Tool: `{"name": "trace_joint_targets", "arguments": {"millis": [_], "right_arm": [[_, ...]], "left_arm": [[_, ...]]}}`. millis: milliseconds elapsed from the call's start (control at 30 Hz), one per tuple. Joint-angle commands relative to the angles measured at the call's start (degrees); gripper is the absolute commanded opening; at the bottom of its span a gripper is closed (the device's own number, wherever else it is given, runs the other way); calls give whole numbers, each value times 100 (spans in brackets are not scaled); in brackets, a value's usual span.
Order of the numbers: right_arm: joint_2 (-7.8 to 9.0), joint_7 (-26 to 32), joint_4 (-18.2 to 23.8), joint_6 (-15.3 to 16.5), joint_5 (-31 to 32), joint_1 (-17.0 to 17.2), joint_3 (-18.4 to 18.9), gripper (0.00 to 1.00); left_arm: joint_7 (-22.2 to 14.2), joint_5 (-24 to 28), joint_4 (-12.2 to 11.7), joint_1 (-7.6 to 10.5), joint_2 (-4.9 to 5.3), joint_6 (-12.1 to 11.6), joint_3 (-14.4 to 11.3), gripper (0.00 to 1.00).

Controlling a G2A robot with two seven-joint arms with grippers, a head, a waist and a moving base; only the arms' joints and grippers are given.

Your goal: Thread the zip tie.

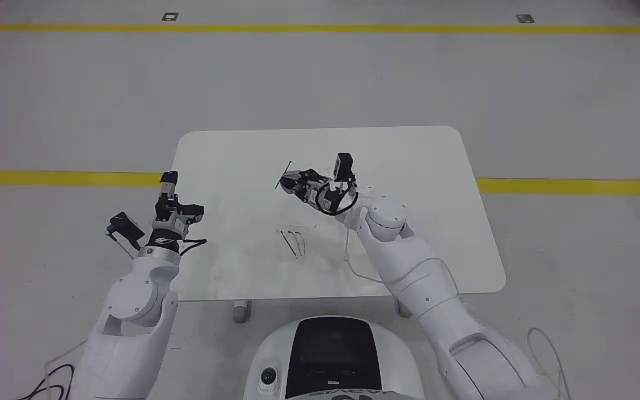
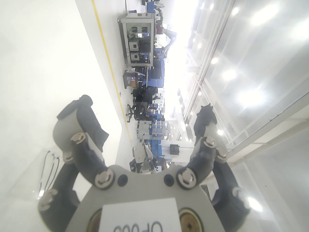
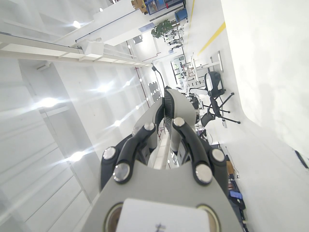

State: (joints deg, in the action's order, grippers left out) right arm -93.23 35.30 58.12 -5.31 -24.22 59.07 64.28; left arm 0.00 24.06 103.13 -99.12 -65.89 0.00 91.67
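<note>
My right gripper hovers over the middle of the white table, shut on a thin black zip tie that sticks out past its fingertips. In the right wrist view the fingers are pressed together and the zip tie curves away from their tips. My left gripper hangs at the table's left edge, open with nothing between its fingers. It is well apart from the zip tie.
Loose black zip ties lie on the table between the two arms, nearer the front edge; the left wrist view shows these zip ties beside its gripper. A thin cable runs along the right forearm.
</note>
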Motion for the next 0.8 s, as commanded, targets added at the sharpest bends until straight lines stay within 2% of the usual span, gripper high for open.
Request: {"name": "trace_joint_targets", "arguments": {"millis": [0,167,333,467,767], "right_arm": [[1,55,72,13,-46,48,-13,0],[117,995,336,-209,-274,193,158,0],[230,1665,465,-379,-535,301,381,0],[273,1862,484,-484,-671,316,409,0],[276,1864,486,-487,-676,313,403,0]], "left_arm": [[0,0,0,0,0,0,0,100],[0,0,0,0,0,0,0,100],[0,0,0,0,0,0,0,100],[0,0,0,0,0,0,0,100],[0,0,0,0,0,0,0,100]]}}
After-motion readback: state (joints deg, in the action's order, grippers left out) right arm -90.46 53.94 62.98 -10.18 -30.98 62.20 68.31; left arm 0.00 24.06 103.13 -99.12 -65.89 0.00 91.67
